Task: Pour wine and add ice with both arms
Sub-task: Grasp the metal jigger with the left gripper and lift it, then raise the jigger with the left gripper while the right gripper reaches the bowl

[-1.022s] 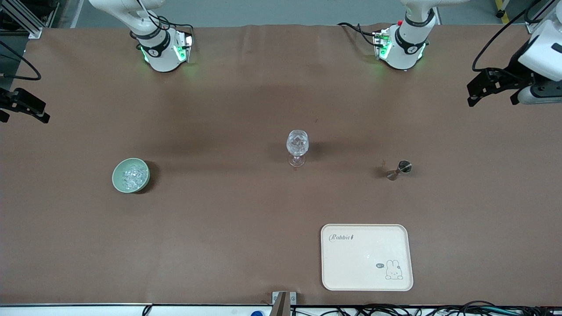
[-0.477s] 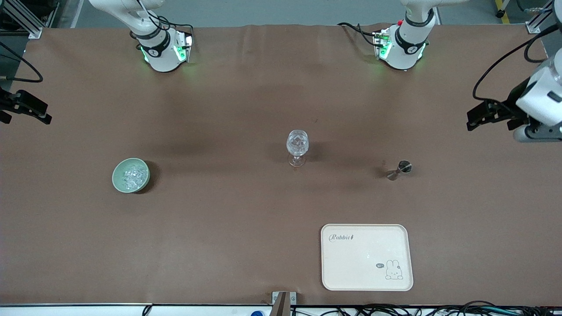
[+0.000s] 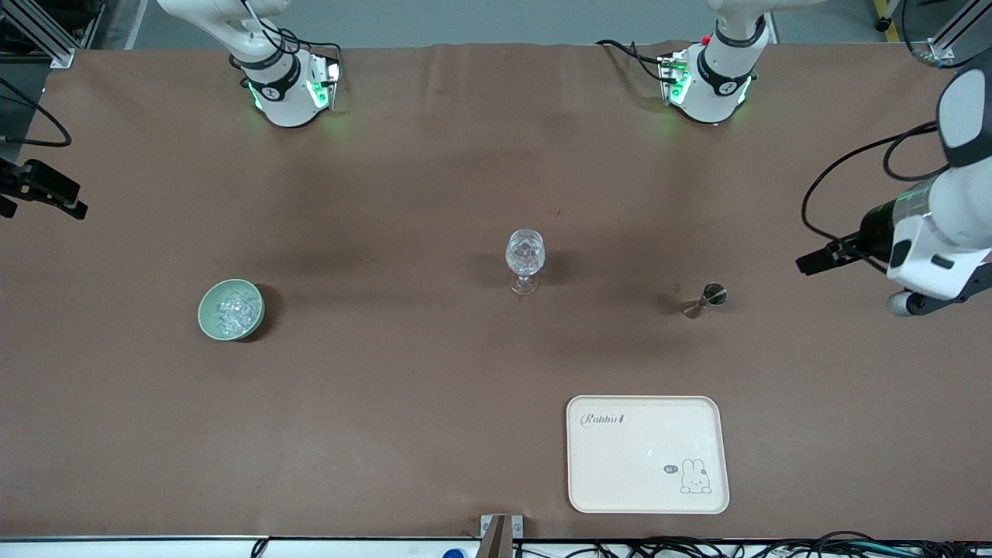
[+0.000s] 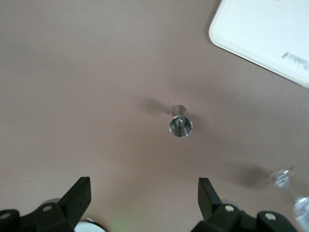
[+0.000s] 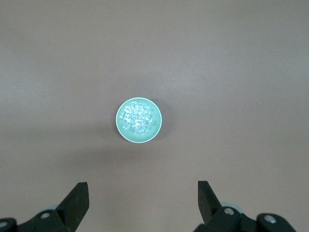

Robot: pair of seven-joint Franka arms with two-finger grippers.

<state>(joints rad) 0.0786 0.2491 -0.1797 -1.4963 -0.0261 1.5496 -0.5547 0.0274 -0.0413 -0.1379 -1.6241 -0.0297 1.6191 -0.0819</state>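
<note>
The left tool (image 3: 810, 262) is held wide at the frame's right edge, aimed at the jigger (image 3: 704, 299), while the right tool (image 3: 46, 194) waits wide at the left edge, and ice (image 3: 232, 308) is kept in the green bowl (image 3: 209, 325) at lower left.

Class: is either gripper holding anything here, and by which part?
Nothing is held. Left gripper and right gripper are both open and empty.
</note>
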